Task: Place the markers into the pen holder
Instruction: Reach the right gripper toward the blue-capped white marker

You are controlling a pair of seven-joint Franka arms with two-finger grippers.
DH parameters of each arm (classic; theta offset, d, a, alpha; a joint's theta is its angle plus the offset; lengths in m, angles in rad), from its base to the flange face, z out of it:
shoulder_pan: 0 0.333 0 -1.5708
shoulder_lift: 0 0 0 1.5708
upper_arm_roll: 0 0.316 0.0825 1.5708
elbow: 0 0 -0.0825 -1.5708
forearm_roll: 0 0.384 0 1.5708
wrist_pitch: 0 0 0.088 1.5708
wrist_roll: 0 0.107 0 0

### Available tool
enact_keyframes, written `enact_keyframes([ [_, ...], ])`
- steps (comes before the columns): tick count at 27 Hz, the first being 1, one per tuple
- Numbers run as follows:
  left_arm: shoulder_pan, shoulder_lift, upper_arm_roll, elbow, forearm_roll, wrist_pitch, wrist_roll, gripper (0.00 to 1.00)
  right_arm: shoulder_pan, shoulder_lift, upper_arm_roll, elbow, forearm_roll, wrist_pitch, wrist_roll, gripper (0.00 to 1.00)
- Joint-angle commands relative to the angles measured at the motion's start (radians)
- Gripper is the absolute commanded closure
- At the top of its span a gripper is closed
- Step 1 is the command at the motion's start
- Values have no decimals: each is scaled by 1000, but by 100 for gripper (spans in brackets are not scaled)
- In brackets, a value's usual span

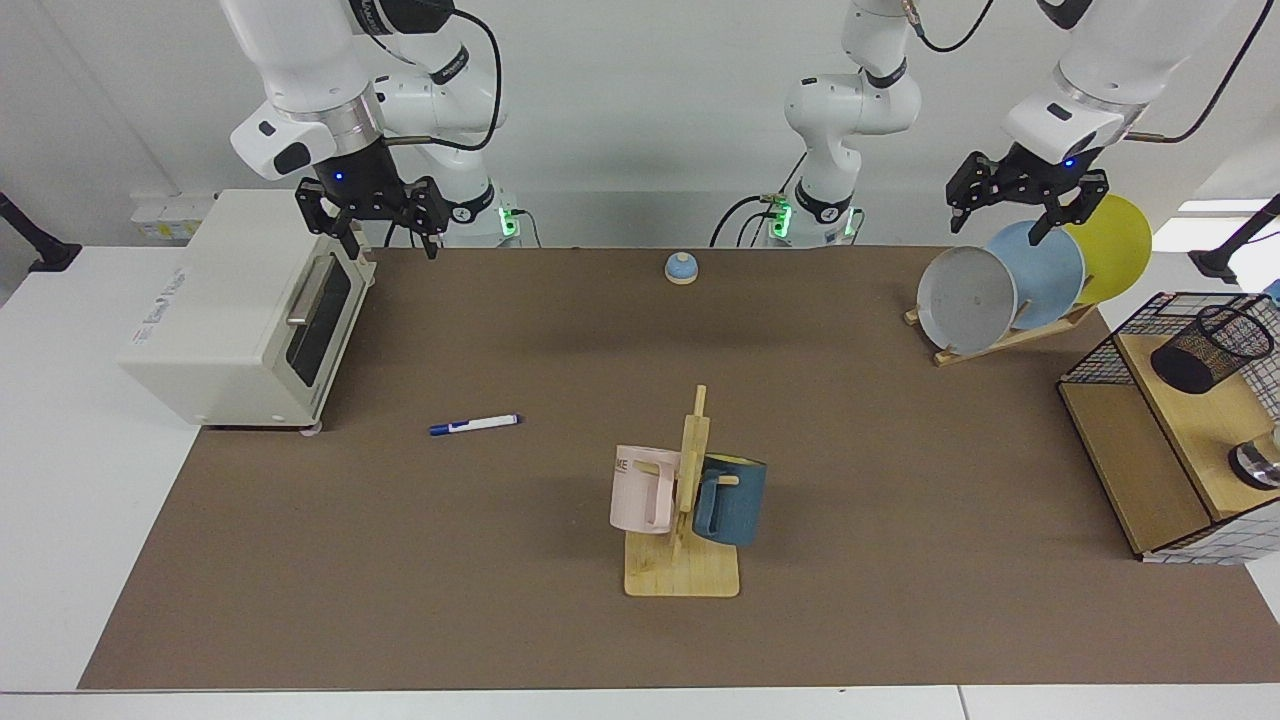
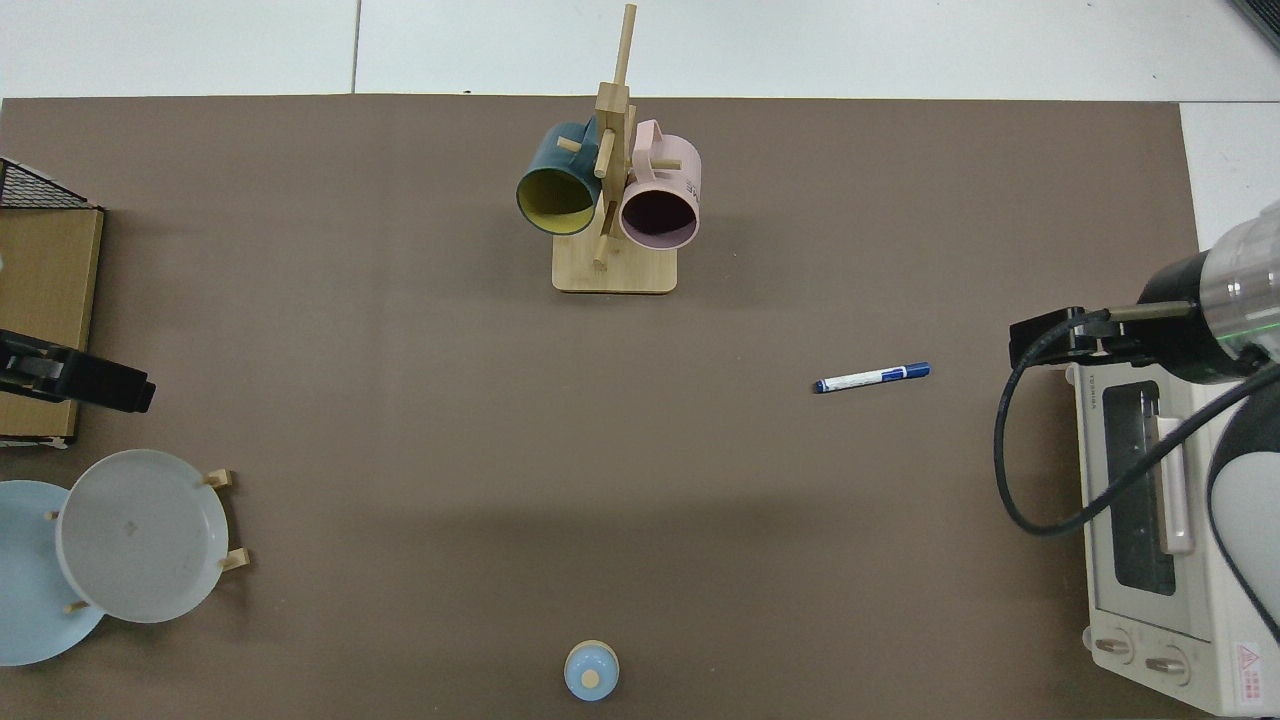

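One marker (image 1: 474, 424) on the bench (image 1: 560, 620), lying flat on the brown mat, nothing touching it. My right end effector (image 1: 371, 222) hangs above the front corner of the toaster oven (image 1: 240, 310), fingers spread apart and pointing down, holding nothing. My left end effector (image 1: 1022, 205) hangs over the plate rack (image 1: 1010, 335) at the far side, fingers likewise parted and empty.

Which arm: the right one is clearly nearer. The marker lies out from it toward the camera side of the bench and a little toward the middle; the left would have to cross past the mug stand (image 1: 684, 560). Right picks, I judge.

Long axis: runs roughly across the bench as the facing view shows it, slightly slanted. Dark blue cap toward the toaster oven, white barrel toward the mug stand. In the top view the marker (image 2: 872, 377) shows the same slight slant. My fingers should close across the barrel, so the wrist may need turning; I can't tell the present finger line well enough to say how much.

Pen holder (image 1: 1210, 348): black mesh cup leaning inside the wire basket (image 1: 1095, 355) on the wooden shelf, well apart from the marker, on the left arm's side. Long carry or a handover, likely.
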Motion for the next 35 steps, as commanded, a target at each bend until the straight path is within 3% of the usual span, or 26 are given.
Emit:
enact_keyframes([
  [1,0,-28,-3,-32,0,0,-8,0,24,-5,4,-7,8,19,14,0],
  [8,2,-28,-3,-32,0,-3,-8,0,23,-19,1,-13,4,-21,17,0],
  [16,0,-28,-3,-33,0,-3,-8,0,24,-25,3,-52,-4,8,43,0],
  [26,0,-28,-3,-33,0,-5,-8,0,26,-10,4,-171,-4,166,192,0],
  [35,0,-37,-3,-47,0,-5,-6,0,24,12,4,-364,-3,368,400,0],
])
